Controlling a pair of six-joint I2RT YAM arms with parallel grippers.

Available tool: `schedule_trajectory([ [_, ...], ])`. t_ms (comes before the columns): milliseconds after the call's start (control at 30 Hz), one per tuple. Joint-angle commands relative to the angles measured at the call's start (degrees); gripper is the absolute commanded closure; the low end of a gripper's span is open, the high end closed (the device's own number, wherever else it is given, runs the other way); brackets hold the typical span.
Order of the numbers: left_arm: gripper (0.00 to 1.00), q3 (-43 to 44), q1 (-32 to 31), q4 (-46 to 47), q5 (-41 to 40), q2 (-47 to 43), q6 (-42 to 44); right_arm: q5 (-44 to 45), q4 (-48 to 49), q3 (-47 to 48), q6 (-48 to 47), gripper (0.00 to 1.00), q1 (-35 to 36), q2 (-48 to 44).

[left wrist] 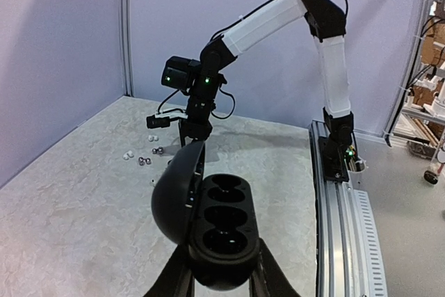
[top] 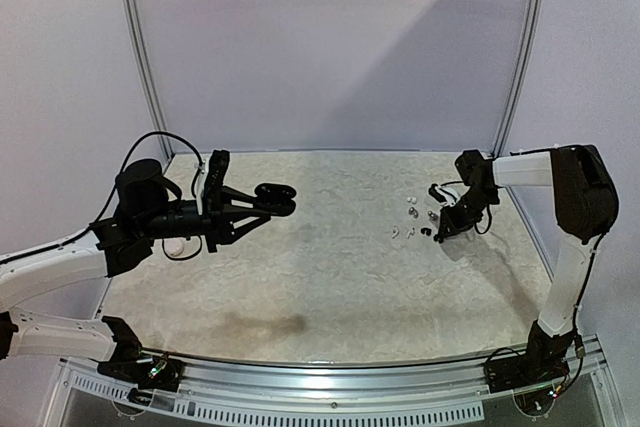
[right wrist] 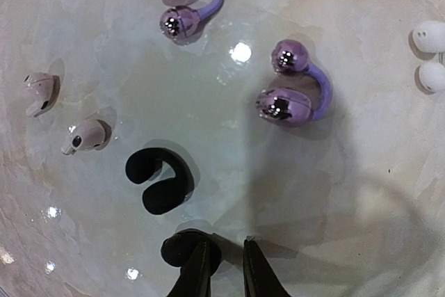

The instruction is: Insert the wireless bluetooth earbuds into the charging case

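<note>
— While the left gripper (left wrist: 221, 273) is clamped on that black charging case (left wrist: 224, 231), has anything actually gone in?

— Not that I can see. Its lid (left wrist: 175, 196) is swung open to the left, and in the left wrist view the wells look dark and empty. I'd say every earbud is left to do.

— So where are the earbuds (top: 412, 213)?

— All down on the marbled table (top: 330, 287), in a loose cluster right of centre in the top view. They're well apart from the case, which hangs in the air at centre left. The right wrist camera shows two purple clip earbuds (right wrist: 281, 106) toward the top and two white stemmed earbuds (right wrist: 87, 135) at the left. There's also a white pair (right wrist: 431, 36) at the right edge and one black clip earbud (right wrist: 156, 184) in the middle.

— And the right gripper (right wrist: 224, 269)?

— Low over the table at the bottom of that frame, fingers close together with a thin gap. A second black earbud (right wrist: 182, 247) lies at the left finger's tip. It isn't pinched yet.

— Anything in the way?

— Its neighbours crowd it, so a clumsy pick could knock them. Each bud also has to cross over to the case.
</note>
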Motion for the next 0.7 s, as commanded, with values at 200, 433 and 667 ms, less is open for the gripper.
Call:
schedule_trajectory([
  [200, 1.00, -0.5, -0.5, 0.3, 0.6, -0.3, 1.6, -5.2, -2.1, -2.4, 0.5, 0.78, 3.4, -0.4],
  [433, 1.00, -0.4, -0.5, -0.1, 0.6, -0.2, 2.3, -6.5, -2.9, -3.0, 0.8, 0.78, 4.0, -1.1],
  [667, 1.00, -0.3, -0.5, -0.3, 0.6, -0.1, 2.8, -7.5, -3.0, -4.4, 1.6, 0.78, 5.2, -2.5],
])
